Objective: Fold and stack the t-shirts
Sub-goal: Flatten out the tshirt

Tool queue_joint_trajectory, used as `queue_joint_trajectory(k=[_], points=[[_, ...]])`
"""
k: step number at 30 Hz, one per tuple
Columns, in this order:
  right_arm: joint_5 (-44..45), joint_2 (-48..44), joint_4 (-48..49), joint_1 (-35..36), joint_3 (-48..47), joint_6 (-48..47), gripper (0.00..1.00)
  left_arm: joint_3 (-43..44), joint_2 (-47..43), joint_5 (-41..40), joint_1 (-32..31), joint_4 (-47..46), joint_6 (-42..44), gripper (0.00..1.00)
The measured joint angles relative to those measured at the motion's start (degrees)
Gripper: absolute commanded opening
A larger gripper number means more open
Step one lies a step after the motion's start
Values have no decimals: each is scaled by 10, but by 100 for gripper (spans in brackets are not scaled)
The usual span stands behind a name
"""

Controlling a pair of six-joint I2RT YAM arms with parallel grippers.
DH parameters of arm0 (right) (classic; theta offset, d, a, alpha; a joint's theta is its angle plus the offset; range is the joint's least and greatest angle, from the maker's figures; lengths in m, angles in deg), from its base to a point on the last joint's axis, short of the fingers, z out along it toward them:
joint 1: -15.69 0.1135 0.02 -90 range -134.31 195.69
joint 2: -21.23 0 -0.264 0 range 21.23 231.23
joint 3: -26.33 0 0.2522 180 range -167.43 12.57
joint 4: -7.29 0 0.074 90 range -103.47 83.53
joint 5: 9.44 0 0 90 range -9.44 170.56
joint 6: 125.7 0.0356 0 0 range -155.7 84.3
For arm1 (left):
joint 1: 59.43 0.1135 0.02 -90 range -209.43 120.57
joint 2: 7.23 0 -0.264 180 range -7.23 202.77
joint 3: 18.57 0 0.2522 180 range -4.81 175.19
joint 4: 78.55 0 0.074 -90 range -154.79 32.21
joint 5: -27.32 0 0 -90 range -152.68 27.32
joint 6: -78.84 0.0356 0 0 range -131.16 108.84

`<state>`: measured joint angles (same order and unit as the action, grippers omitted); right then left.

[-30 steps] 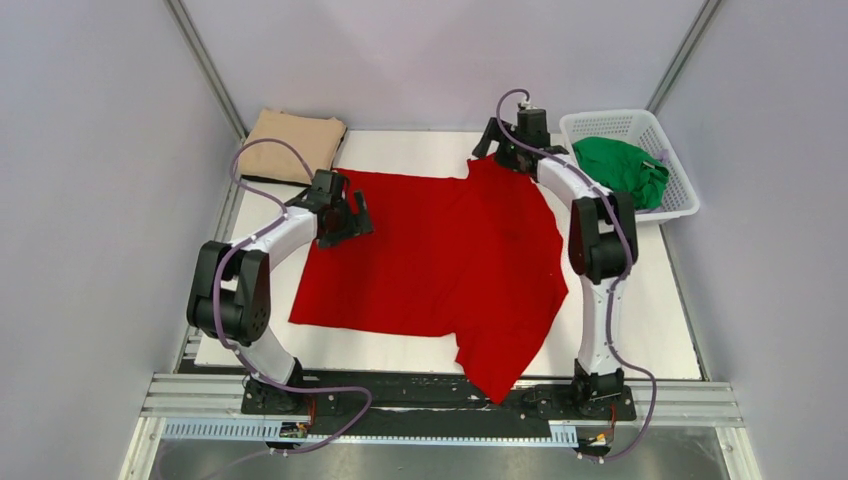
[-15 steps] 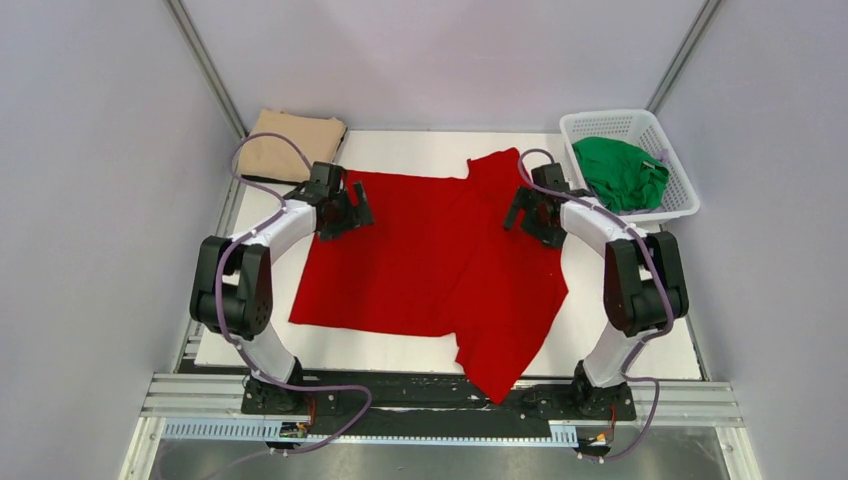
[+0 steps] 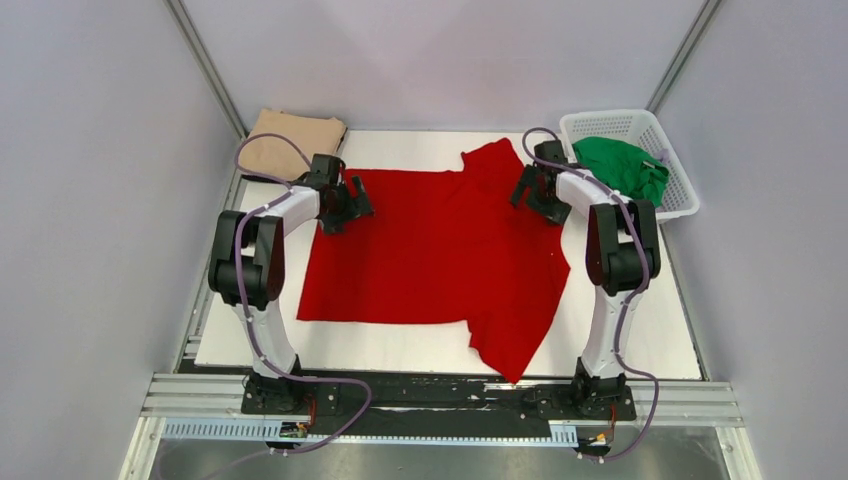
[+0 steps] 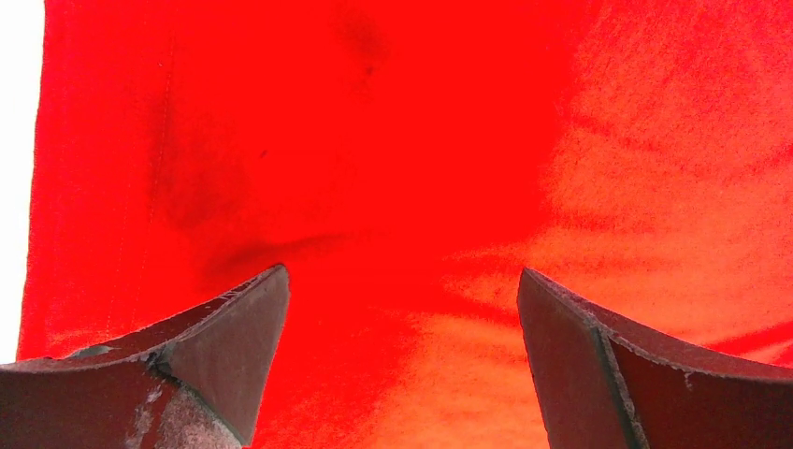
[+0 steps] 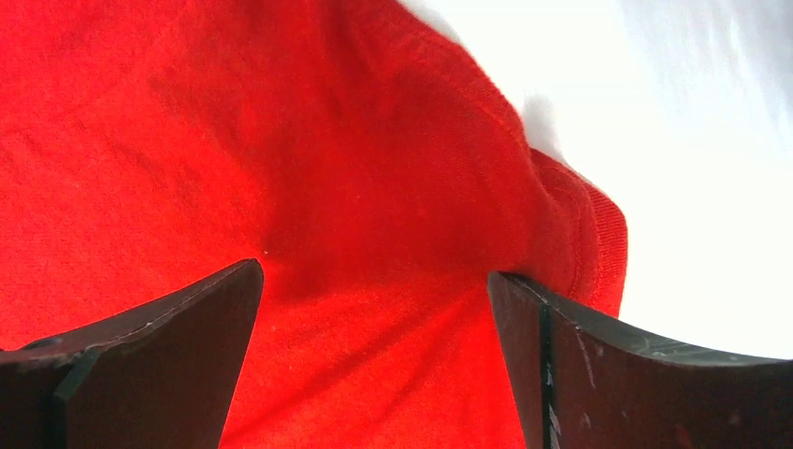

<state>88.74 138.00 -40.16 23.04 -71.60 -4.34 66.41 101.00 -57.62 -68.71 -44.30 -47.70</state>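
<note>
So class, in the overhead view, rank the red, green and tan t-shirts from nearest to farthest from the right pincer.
1. The red t-shirt, directly under the right pincer.
2. The green t-shirt, in the basket to its right.
3. The tan t-shirt, at the far-left corner.

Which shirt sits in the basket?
The green t-shirt, bunched in the white basket; the red t-shirt lies spread out, the tan t-shirt folded far left.

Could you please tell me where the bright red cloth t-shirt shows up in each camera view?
Top external: bright red cloth t-shirt spread flat, centre of picture.
Left wrist: fills nearly the whole frame.
Right wrist: covers left and centre.
Shared landmark: white table, at left-wrist left edge, right-wrist upper right.
</note>
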Motion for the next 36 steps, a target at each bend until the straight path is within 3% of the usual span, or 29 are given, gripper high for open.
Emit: queue_joint_trajectory(k=[9, 16, 20, 28, 33, 36], points=[[-1, 88, -2, -20, -134, -19, 100, 69, 47, 3, 1, 22, -2, 100], [-12, 52, -3, -20, -103, -30, 100, 62, 21, -7, -1, 62, -3, 100], [-12, -71, -5, -10, -12, -30, 100, 9, -83, -42, -8, 107, -11, 100], [-18, -355, 47, 2, 161, 2, 100, -150, -372, -134, -12, 214, -72, 100], [-13, -420, 61, -8, 246, 31, 100, -250, -480, -175, -12, 283, -124, 98], [-13, -425, 63, -11, 269, 34, 100, -308, -513, -183, -8, 306, -158, 86]])
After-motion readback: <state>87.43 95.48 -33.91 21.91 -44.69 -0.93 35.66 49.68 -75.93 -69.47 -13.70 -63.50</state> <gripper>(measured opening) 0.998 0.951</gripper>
